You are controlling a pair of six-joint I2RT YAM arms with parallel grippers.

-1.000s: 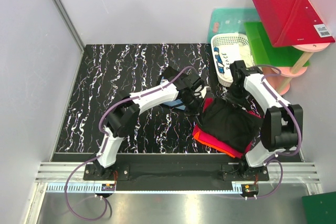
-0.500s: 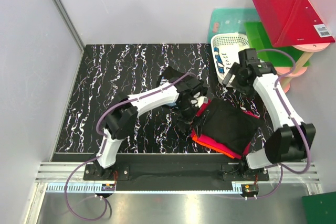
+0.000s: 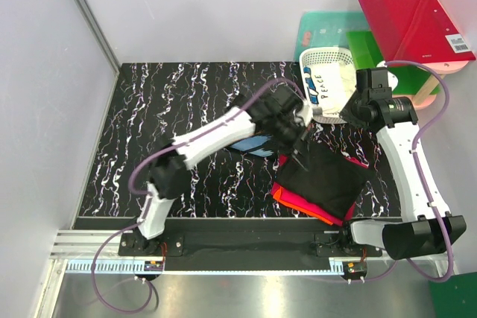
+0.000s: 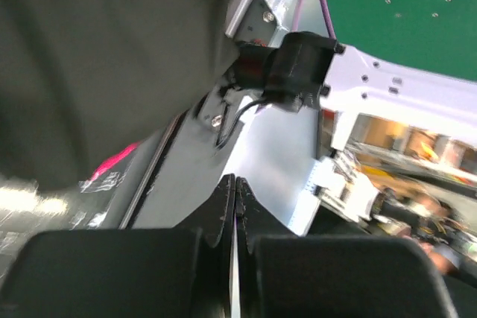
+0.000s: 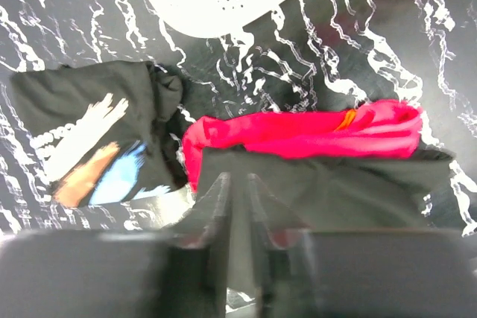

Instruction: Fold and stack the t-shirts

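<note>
A folded stack of t-shirts lies at the right of the table: a black tee (image 3: 328,176) on top, a red one (image 3: 297,200) under it and an orange edge (image 3: 279,194) below. The right wrist view shows the same black tee (image 5: 343,191) and red tee (image 5: 298,135). A crumpled black tee with a blue and white print (image 3: 250,144) (image 5: 89,147) lies just left of the stack. My left gripper (image 3: 298,148) (image 4: 235,181) hangs shut and empty over the stack's far left corner. My right gripper (image 3: 356,109) (image 5: 238,178) is raised beside the basket, shut, holding nothing.
A white lattice basket (image 3: 328,61) with a lettered white cloth stands at the back right, close to the right wrist. Behind it are a red board (image 3: 414,27), a green board (image 3: 376,61) and a teal mat (image 3: 324,31). Grey walls close in the left and back.
The right arm lifted off the stack and swung back toward the basket. The left gripper shifted up and right from the stack's left edge, staying over the stack's left side.
</note>
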